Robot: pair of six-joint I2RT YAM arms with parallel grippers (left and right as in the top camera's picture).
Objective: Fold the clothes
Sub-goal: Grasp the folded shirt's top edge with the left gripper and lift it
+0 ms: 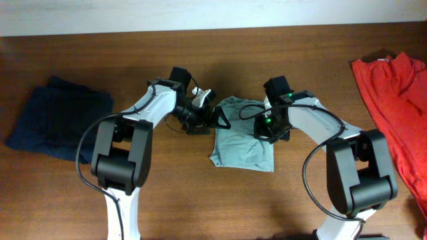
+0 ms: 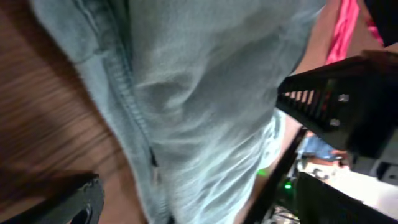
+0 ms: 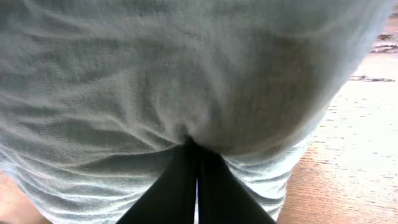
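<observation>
A grey-green garment (image 1: 243, 143) lies partly folded at the middle of the wooden table. My left gripper (image 1: 219, 120) is at its upper left edge. In the left wrist view its fingers (image 2: 196, 190) stand wide apart, with the garment's seam and cloth (image 2: 205, 93) between them. My right gripper (image 1: 265, 127) is at the garment's upper right edge. In the right wrist view its fingers (image 3: 198, 146) are pressed together, pinching a bunch of the cloth (image 3: 186, 62).
A folded navy garment (image 1: 60, 117) lies at the left of the table. A red garment (image 1: 397, 87) lies spread at the right edge and also shows in the left wrist view (image 2: 345, 31). Bare wood (image 1: 200, 193) lies in front of the garment.
</observation>
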